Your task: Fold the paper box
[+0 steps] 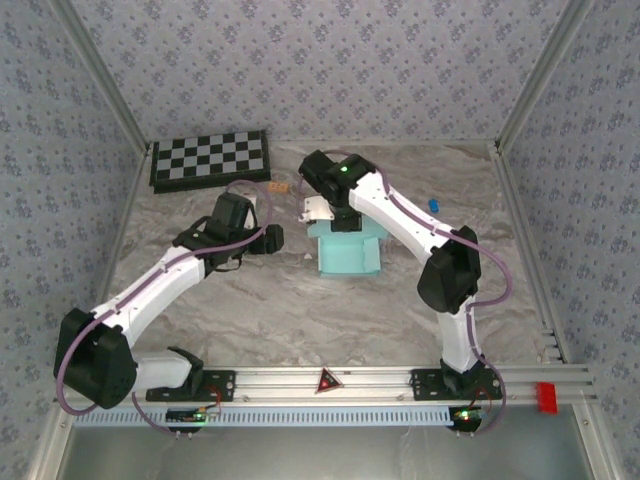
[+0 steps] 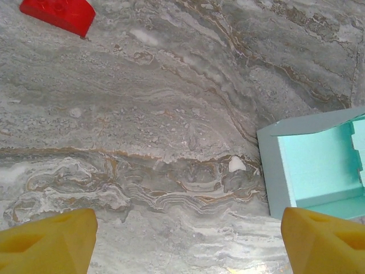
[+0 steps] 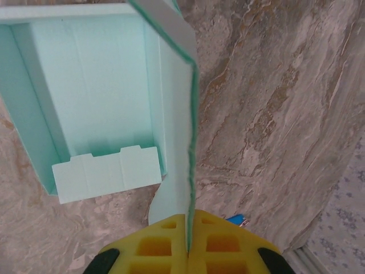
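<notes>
The paper box is a pale cyan open tray, partly folded, lying on the marble table at mid-centre. My right gripper hovers over its far edge, and in the right wrist view the right gripper is shut on a thin upright flap of the box. A notched tab lies flat at the box's right end. My left gripper stands just left of the box, open. The left wrist view has its yellow fingers wide apart over bare table, with the box's corner by the right finger.
A black-and-white checkerboard lies at the back left. A small blue object sits right of the right arm, and a small brown piece is behind the box. A red block rests on the front rail. Patterned walls enclose the table.
</notes>
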### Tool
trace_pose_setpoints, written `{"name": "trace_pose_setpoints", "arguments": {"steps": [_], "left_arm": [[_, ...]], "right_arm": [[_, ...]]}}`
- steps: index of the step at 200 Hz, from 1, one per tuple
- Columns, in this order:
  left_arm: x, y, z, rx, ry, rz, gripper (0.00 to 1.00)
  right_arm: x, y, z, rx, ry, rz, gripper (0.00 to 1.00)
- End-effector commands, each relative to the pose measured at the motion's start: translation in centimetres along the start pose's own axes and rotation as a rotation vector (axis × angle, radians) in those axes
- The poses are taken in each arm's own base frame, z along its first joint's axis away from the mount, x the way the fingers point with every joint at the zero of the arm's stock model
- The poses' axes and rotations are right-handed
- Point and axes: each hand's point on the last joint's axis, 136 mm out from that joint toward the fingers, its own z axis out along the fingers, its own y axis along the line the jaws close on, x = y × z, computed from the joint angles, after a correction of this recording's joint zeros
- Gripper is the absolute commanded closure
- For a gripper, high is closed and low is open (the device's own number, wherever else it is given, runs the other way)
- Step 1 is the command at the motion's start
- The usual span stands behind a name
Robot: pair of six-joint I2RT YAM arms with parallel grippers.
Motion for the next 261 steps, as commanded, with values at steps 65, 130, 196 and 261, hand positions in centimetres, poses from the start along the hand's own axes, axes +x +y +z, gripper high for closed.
{"name": "trace_pose_setpoints", "arguments": {"steps": [65,130,196,261], "left_arm": [[-0.8,-1.2,-0.4,0.066,-0.029,0.026,0.16],[-1.1,-3.1,-0.1,0.166,-0.033,0.194,0.17],[-1.8,-4.4,2.4,0.482,-0.052,0.340,0.23],[-1.1,-5.4,2.8,0.599,-0.171,0.656,0.24]], "right_arm": [[-0.7,-1.6,-0.3,0.073,-0.031,-0.093,0.59],[1.2,-5.4,-5.5,0.229,-0.163,0.219,0.48],[7.1,-3.5,-8.5,0.240,-0.380,0.738,0.46],[12.8,4.7,-4.7,0.088,-0.380,1.210,0.43]]}}
